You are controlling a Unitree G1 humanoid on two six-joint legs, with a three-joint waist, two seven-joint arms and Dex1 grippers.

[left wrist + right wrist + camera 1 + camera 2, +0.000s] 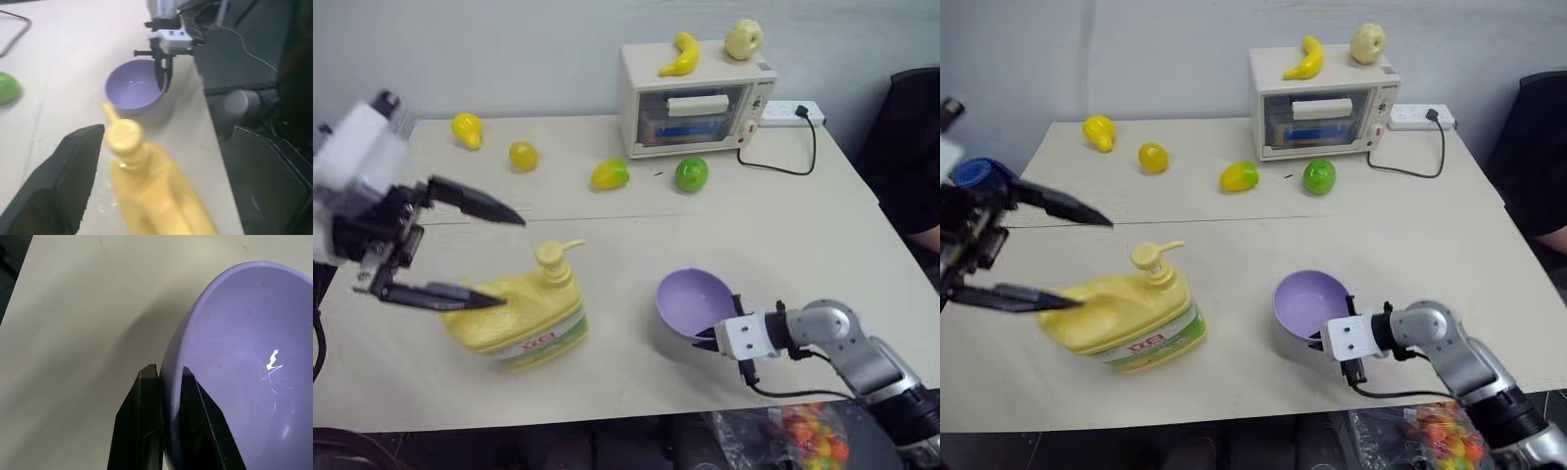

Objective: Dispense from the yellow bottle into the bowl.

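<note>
Beige table [803, 245] | right gripper [168, 382] pinches bowl [695, 304] rim, tilted at bottle's three o'clock (catching) | left gripper [484, 250] spread above yellow bottle [519, 318], ready to pump

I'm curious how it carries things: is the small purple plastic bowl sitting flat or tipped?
Tipped: the small purple plastic bowl leans, its rim pinched by the right gripper.

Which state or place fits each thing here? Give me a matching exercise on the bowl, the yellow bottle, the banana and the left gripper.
Things:
1. bowl
2. yellow bottle
3. banana
4. left gripper

States or places:
A. on top of the small oven
B. open, near the pump top
C. rim pinched by the right gripper, tilted
D. standing on the table, not gripped

Pairs: 1-C, 2-D, 3-A, 4-B
</note>
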